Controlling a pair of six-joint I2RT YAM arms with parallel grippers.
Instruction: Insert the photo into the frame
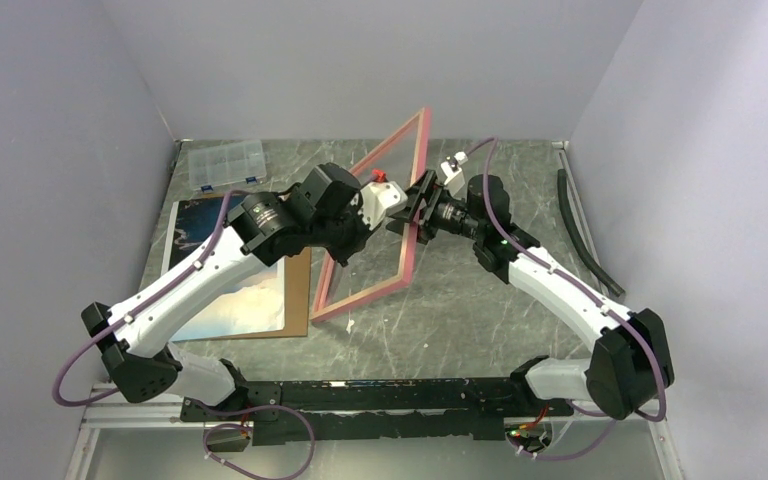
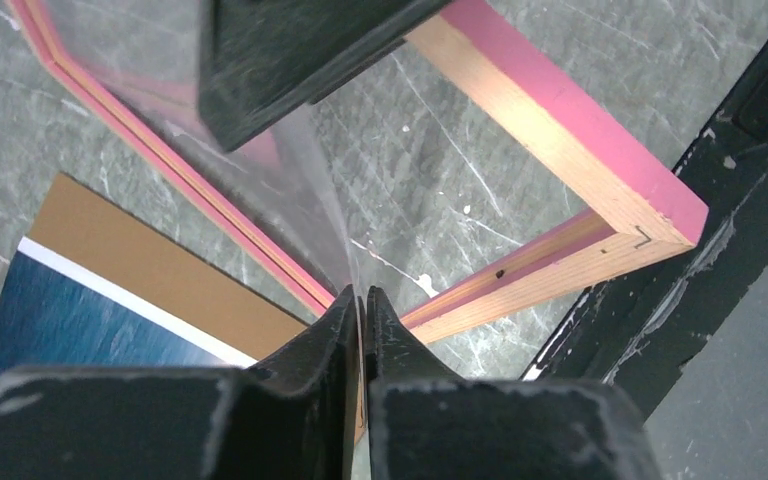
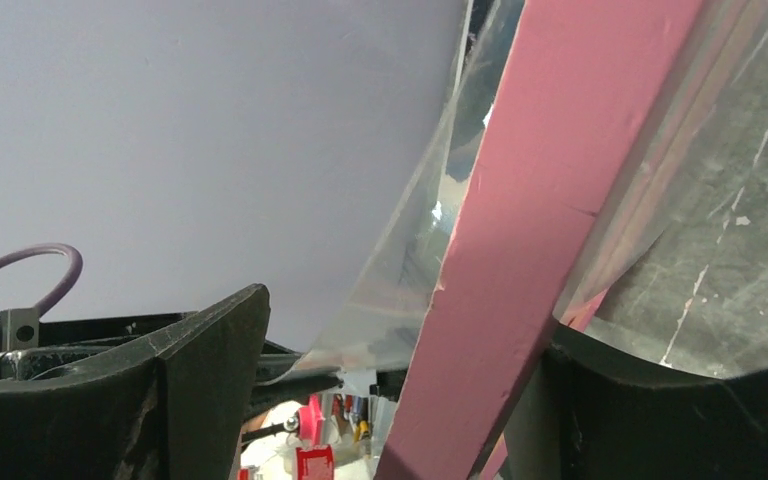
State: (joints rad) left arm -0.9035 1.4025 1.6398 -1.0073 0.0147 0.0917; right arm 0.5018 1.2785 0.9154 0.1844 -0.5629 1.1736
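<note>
Top view. Shows the frame [image 1: 360, 300] tipped up off the grey marbled table [image 1: 480, 320], one low corner down near the centre and the top corner raised toward the back wall. Places the left gripper [image 1: 352, 238] over the frame's opening and the right gripper [image 1: 413, 214] at the right long rail. Finds the photo [image 1: 245, 300] lying face up on a brown backing board [image 1: 301, 290] at the left, partly under the left arm, just beside the frame's low corner. Catches a clear compartment box [image 1: 225, 165] at the back left.

Left wrist. Shows the left gripper [image 2: 362, 305] drawn almost together, pinching only the edge of a clear film [image 2: 290, 190]. Has the photo [image 2: 70, 320] on the backing board [image 2: 160, 260] down on the table below.

Right wrist. Shows the right gripper [image 3: 405, 320] standing wide around the pink rail of the frame [image 3: 560, 200], not clamping it. Puts the rail close by one finger and leaves a broad gap to the other finger [image 3: 210, 380]. Catches the clear film [image 3: 410, 270] bowing away from the rail.
</note>
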